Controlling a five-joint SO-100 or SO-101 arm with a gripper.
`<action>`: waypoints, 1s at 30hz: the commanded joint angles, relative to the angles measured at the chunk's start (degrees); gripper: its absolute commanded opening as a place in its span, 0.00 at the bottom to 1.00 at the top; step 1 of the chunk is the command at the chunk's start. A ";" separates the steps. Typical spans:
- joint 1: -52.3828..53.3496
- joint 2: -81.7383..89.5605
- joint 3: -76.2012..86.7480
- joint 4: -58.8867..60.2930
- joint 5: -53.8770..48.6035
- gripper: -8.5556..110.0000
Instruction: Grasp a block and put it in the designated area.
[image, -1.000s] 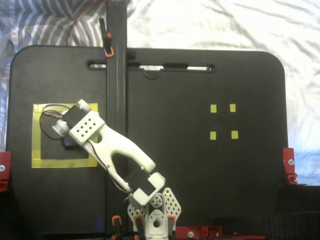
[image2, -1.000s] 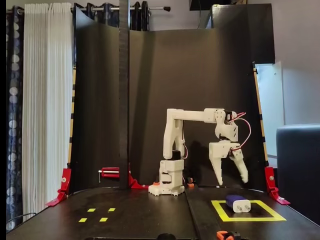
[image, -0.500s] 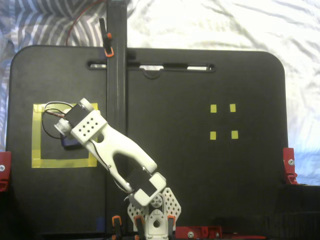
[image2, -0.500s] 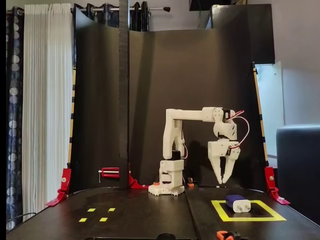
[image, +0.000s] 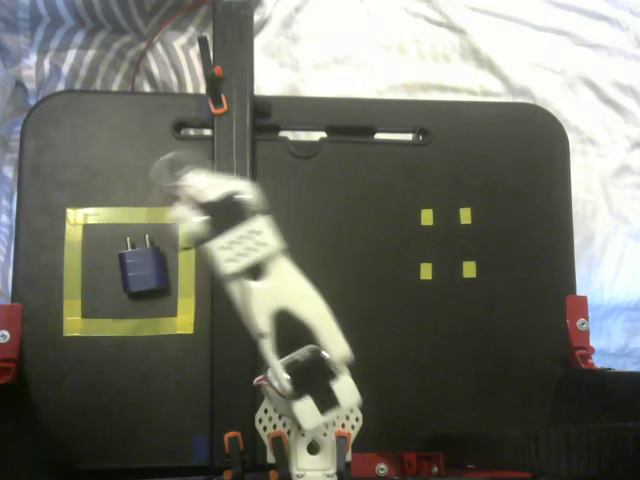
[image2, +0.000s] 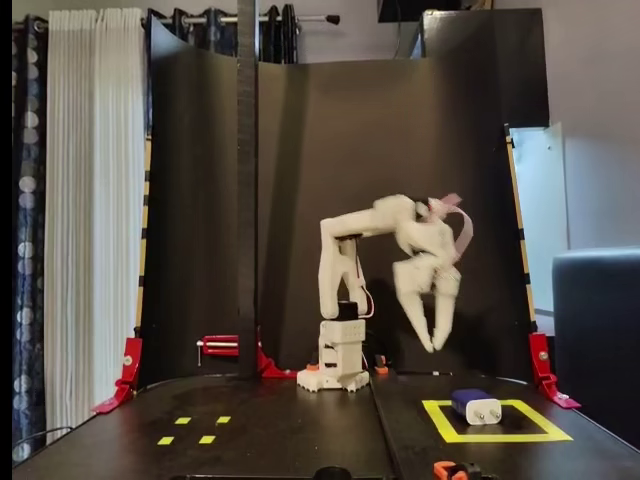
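Observation:
The block (image: 143, 268), a dark-blue plug adapter with two silver prongs, lies flat inside the designated area (image: 72, 275), a square of wide yellow tape on the black board. In the front-facing fixed view the block (image2: 475, 406) rests in the same yellow square (image2: 510, 437) at the right. My white arm (image: 255, 255) is motion-blurred and has swung clear of the square. My gripper (image2: 432, 343) hangs pointing down, well above the board, to the left of and behind the block. Its fingers look shut with nothing between them.
Small yellow tape squares (image: 427, 217) mark the board's other side (image2: 184, 420). A tall black post (image: 232, 120) stands clamped at the back edge (image2: 247, 200). The arm's base (image2: 340, 365) sits at the middle of the board's back edge. Red clamps (image: 578, 330) grip the board's sides.
The gripper closed empty, then the arm lifted and swung away from the yellow square toward the board's middle. The block, uncovered from above, lies unmoved in the square.

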 joint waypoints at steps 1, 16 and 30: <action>5.62 5.27 2.46 -5.19 0.79 0.07; 19.16 26.89 31.03 -43.59 19.51 0.07; 24.61 47.72 49.66 -56.34 50.54 0.07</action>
